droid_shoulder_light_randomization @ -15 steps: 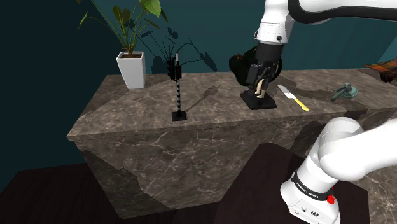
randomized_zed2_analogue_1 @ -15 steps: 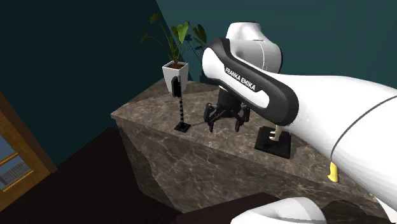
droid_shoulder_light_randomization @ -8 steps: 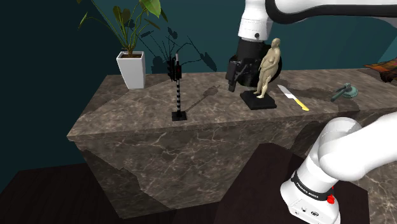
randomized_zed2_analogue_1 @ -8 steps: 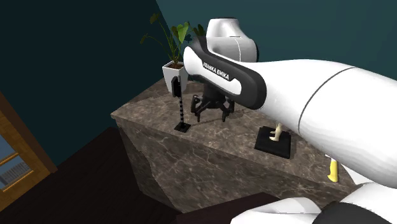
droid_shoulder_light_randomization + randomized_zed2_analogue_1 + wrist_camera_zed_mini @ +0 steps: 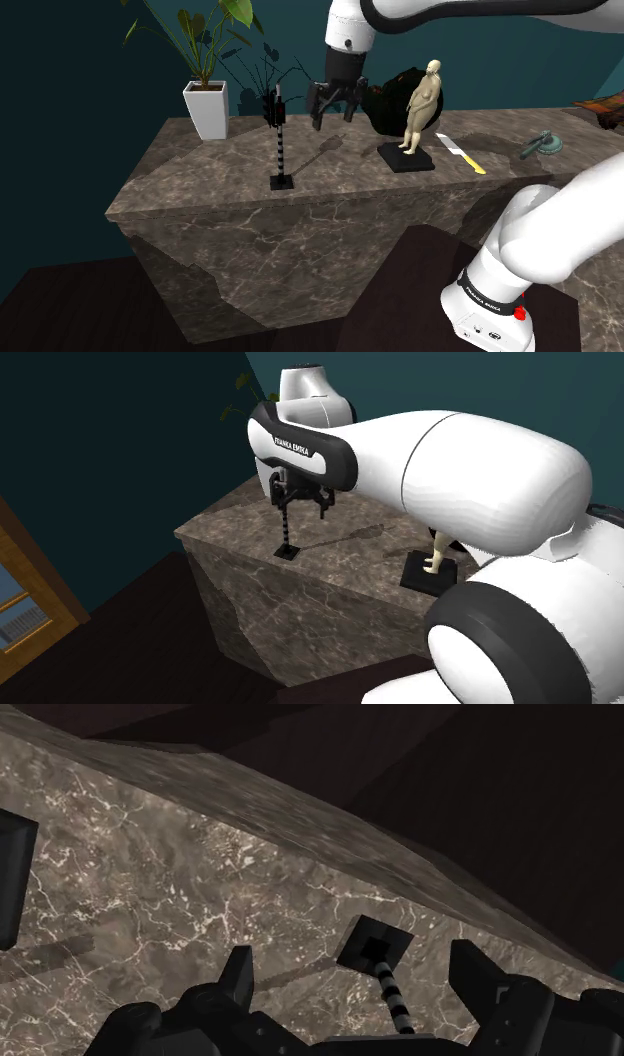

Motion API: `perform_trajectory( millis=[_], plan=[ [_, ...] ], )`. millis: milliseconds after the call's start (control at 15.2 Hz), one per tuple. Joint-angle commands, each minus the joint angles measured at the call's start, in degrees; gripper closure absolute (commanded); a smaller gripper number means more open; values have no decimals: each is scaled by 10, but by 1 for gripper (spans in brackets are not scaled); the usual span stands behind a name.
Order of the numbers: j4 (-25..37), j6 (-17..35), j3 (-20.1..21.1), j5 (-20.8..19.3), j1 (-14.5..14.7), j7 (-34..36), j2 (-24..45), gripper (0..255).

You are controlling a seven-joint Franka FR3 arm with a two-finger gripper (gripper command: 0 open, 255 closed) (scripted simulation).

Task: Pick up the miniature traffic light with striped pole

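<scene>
The miniature traffic light point(image 5: 279, 140) stands upright on the marble counter point(image 5: 200, 190), with a black head, a black-and-white striped pole and a small square black base. My gripper point(image 5: 335, 112) hangs open above the counter, a little to the shoulder view's right of the light and about level with its head. In the second exterior view the gripper point(image 5: 300, 502) hovers just over the light's pole point(image 5: 289, 532). The wrist view has the striped pole point(image 5: 394, 1000) and its base point(image 5: 372, 944) between my spread fingers point(image 5: 237, 976), neither finger touching it.
A tan figurine point(image 5: 420, 100) on a black plinth stands at the shoulder view's right of the gripper, with a dark round object point(image 5: 385, 105) behind it. Further right lie a yellow-handled knife point(image 5: 460, 153) and a grey mallet point(image 5: 541, 145). A white potted plant point(image 5: 207, 108) stands at the back left.
The arm has swung to the shoulder view's left, carrying the open gripper away from the figurine and close to the traffic light. The figurine and light have not moved.
</scene>
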Motion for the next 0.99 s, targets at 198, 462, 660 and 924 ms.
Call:
perform_trajectory(
  millis=[198, 462, 660, 924],
  plan=[
    [98, 23, 43, -52, -11, 74, 96, 0],
    [197, 20, 73, -112, -11, 137, 182, 0],
    [206, 32, 78, -129, -8, 154, 201, 0],
    [169, 63, 77, -128, -9, 157, 196, 0]
  ],
)
